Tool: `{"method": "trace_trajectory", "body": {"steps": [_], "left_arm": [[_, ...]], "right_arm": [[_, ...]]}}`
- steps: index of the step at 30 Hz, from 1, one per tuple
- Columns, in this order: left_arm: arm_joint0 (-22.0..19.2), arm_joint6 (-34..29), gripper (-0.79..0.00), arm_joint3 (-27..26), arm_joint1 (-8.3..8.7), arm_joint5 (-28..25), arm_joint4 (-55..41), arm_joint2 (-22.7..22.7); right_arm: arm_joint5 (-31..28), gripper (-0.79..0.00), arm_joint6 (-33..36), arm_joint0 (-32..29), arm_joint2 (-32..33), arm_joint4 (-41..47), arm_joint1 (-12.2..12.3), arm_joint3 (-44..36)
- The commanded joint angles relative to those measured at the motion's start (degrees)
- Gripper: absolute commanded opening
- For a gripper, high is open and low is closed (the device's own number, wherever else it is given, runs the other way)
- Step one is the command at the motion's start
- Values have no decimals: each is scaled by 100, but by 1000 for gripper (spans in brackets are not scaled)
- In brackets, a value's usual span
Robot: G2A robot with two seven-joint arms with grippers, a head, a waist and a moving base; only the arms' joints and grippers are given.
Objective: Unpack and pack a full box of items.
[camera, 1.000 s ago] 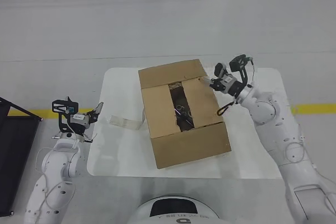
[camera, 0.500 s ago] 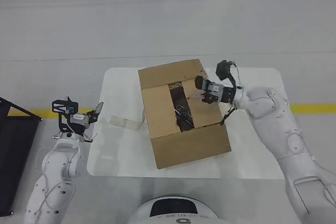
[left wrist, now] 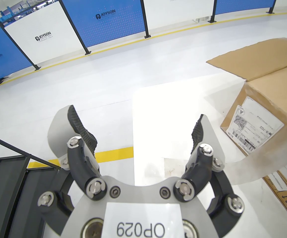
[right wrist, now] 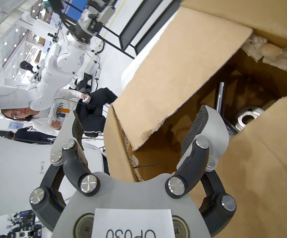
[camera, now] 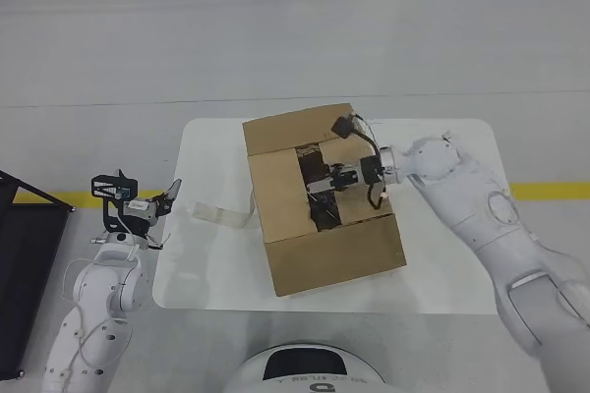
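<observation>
unpacking looks to be in hand: the right gripper [camera: 322,184], wide open and empty, hangs over the gap between the flaps of the box [camera: 320,253] in the middle of the table [camera: 442,280], with metal parts [right wrist: 247,118] lying inside. next it likely must fold a flap aside or dip into the narrow gap and close on a part. the left gripper [left wrist: 136,115], also wide and empty, sits well apart from the box.

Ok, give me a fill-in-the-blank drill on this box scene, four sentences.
1. The cardboard box stands on a ____ table.
2. The right tool hangs at the box's opening with its jaws ____.
3. The left tool, off to the side of the box, holds ____.
4. Inside the box lies a shiny ring made of ____.

Missing words: white; open; nothing; metal.
</observation>
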Motion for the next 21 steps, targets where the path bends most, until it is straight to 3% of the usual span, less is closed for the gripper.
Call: {"method": "trace_trajectory", "body": {"steps": [1,11,13,17,21], "left_arm": [[0,0,0,0,0,0,0,0],[0,0,0,0,0,0,0,0],[0,0,0,0,0,0,0,0],[0,0,0,0,0,0,0,0],[0,0,0,0,0,0,0,0]], "right_arm": [[91,0,-38,111,-155,-53,-88,195],[588,0,105,580,-983,16,-694,949],[472,0,660,612,-1002,821,-832,1105],[1071,0,1507,803,-822,2743,-1041,1568],[1393,0,1830,899,-638,3556,-1125,1710]]}}
